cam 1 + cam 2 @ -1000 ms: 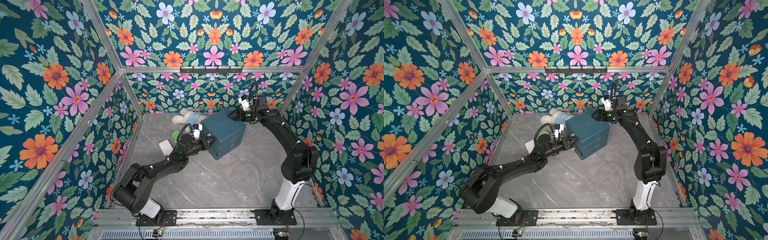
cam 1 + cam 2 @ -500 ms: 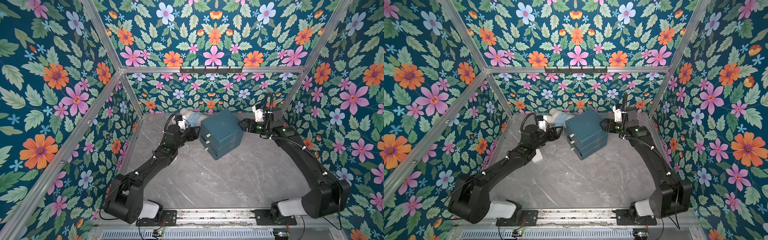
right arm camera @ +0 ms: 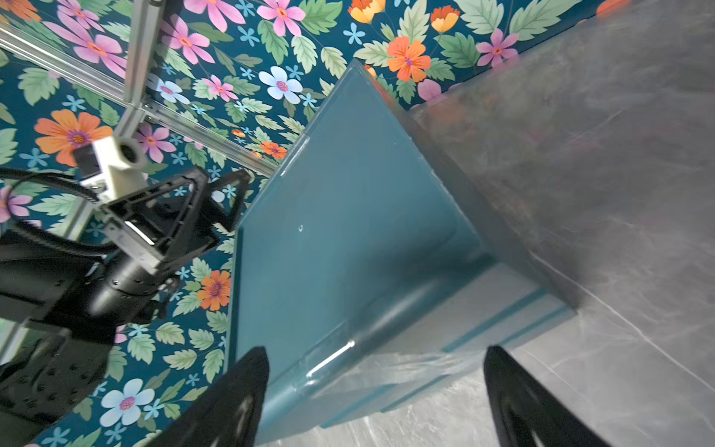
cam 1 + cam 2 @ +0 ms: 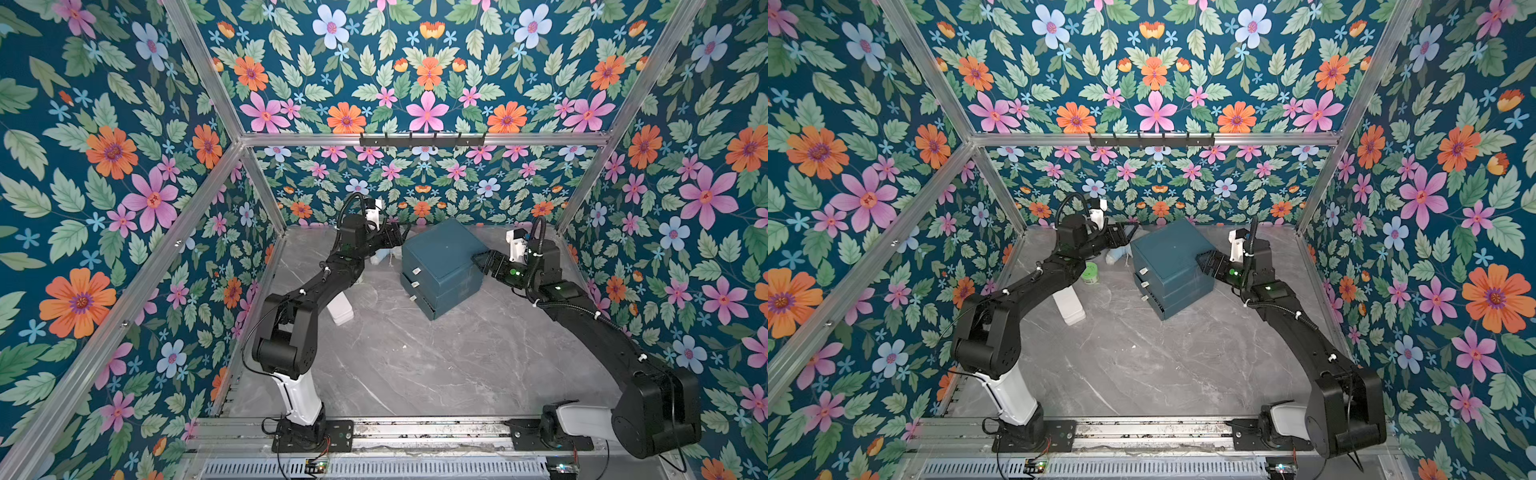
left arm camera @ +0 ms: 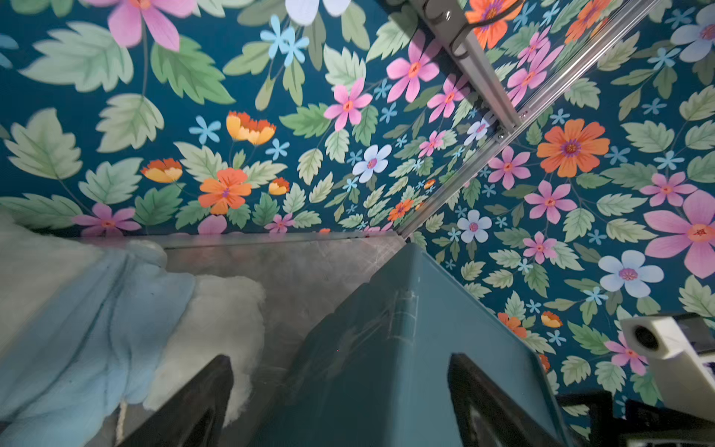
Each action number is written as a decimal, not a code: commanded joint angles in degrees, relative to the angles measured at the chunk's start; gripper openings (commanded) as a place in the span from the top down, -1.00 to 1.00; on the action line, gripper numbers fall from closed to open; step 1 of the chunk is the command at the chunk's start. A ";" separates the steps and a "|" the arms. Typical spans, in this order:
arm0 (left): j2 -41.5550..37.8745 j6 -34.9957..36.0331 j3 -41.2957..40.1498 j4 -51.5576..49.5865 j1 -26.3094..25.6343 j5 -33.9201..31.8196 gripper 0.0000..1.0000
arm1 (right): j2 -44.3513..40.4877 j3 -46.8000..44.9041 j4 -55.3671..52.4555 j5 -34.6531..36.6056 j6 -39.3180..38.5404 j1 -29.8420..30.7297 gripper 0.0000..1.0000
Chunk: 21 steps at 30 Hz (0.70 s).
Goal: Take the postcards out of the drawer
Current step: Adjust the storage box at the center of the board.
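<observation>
The teal drawer cabinet point(image 4: 440, 266) sits at 12 o'clock on the bench point(image 4: 415, 365), bottom drawer only slightly open, so the postcards are unseen, presumably inside. The left claw point(image 4: 399, 237) at its 10 o'clock and the right claw point(image 4: 478, 261) at its 3 o'clock flank it, both spread wide and empty, probably to brace it. No writing is legible.

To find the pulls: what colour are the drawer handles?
White handles on the teal drawer unit; clearest in a top view.
</observation>
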 commanded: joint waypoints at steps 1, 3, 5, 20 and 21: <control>2.20 -1.61 1.17 1.84 -0.08 5.31 -0.78 | 1.33 0.53 6.98 -2.05 3.44 0.52 -0.78; 3.25 -2.62 1.31 2.61 -0.18 7.05 -0.76 | 2.56 0.97 8.11 -2.48 4.07 0.85 -0.78; 3.65 -3.29 1.07 3.22 -0.29 8.28 -0.75 | 3.83 1.38 8.95 -2.85 4.87 0.89 -0.78; -0.06 -11.86 -8.85 13.08 -1.18 16.34 -0.60 | 11.84 8.56 6.97 -5.85 2.37 0.92 -0.78; -1.11 -12.72 -10.43 13.87 -1.26 16.50 -0.60 | 12.35 9.10 6.74 -6.42 2.07 0.93 -0.78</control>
